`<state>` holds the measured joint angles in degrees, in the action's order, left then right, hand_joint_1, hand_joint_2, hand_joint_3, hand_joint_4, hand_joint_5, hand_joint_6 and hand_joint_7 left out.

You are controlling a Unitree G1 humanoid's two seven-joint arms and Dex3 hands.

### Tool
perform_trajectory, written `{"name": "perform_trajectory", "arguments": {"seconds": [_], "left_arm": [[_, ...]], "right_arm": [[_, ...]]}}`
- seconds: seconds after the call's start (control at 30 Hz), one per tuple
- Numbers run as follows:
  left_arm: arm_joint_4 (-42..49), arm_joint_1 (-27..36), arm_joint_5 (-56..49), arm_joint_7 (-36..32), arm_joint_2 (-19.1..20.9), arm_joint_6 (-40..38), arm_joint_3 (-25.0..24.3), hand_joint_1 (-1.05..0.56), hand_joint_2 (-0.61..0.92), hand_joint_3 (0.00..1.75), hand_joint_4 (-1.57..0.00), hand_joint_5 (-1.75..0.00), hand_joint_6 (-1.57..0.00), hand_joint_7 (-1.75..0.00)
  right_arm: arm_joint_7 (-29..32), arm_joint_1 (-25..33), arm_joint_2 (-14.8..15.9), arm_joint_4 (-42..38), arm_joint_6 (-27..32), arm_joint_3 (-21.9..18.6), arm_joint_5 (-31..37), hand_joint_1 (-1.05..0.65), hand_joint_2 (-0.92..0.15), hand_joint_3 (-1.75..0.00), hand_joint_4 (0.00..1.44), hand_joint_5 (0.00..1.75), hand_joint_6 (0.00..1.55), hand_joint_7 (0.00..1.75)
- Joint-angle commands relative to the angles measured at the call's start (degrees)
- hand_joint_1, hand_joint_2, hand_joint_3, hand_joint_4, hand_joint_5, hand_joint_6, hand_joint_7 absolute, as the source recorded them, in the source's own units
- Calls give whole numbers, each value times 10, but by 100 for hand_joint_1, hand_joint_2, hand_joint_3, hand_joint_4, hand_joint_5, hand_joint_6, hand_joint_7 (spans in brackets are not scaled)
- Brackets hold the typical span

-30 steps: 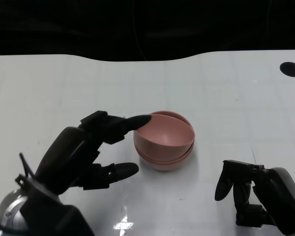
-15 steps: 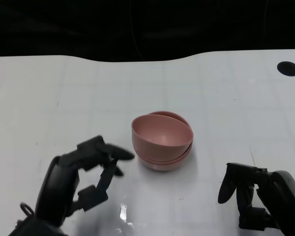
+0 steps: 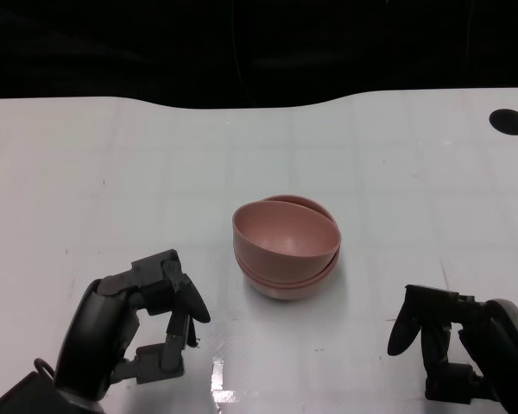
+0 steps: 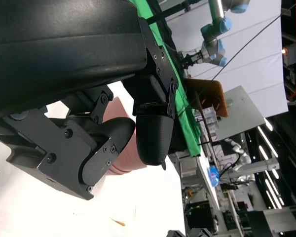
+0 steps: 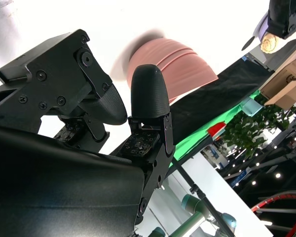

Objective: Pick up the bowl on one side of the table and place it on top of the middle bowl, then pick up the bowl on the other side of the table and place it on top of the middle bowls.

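Left robot hand [image 3: 147, 323] sits low at the near left of the white tabletop [image 3: 112, 172], fingers curled inward, nothing in them, so clenched on air; well apart from the bowls. Left wrist view confirms it: fingers [image 4: 153, 133] folded in, pink bowl wall just visible behind them, no contact

Centre: pink bowl stack [image 3: 287, 246] stands on the tabletop, middle of the head view. Top bowl [image 3: 285, 228] sits nested but tilted, its rim higher on one side than the bowls below, and a second rim edge shows behind it. Looks like three bowls, exact count hard to tell. No loose bowl to either side, so stacking reads as done or nearly done

Handling guess: thin plastic-looking shells, light, stiff, smooth and a bit slippery, not fragile. Best hold would be at the rim, thumb inside and fingers on the outer wall; a push on the side would likely slide the whole stack. The tilted top bowl could rock or shift if bumped

Right robot hand [image 3: 453, 349] at the near right, fingers bent downward, holding nothing, apart from the stack. Right wrist view shows its fingers [image 5: 148, 94] with a gap between them and the stack beyond, so released
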<state>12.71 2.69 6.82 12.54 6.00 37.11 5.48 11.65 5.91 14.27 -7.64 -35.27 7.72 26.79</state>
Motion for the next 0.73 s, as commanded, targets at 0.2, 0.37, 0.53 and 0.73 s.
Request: {"name": "perform_trajectory", "arguments": {"seconds": [0.2, 0.37, 0.53, 0.73], "left_arm": [[3, 0, 28, 37, -5, -12, -14, -16, 33, 144, -94, -167, -82, -153], [2, 1, 23, 41, -10, -15, -18, -16, 33, 145, -94, -166, -82, -154], [0, 4, 22, 41, -16, -15, -20, -17, 32, 147, -93, -168, -81, -155], [3, 5, 25, 49, -17, -10, -23, -16, 33, 146, -92, -168, -80, -156]], "right_arm": [[-8, 9, 2, 11, -5, -6, -17, -6, -17, -161, 94, 175, 87, 137], [-9, 9, 1, 7, -9, -7, -20, -6, -16, -161, 94, 175, 87, 137], [-7, 9, -2, 5, -14, -8, -22, -5, -17, -161, 93, 175, 87, 136], [-6, 12, -5, 4, -20, -10, -25, -4, -18, -160, 93, 175, 87, 134]]}}
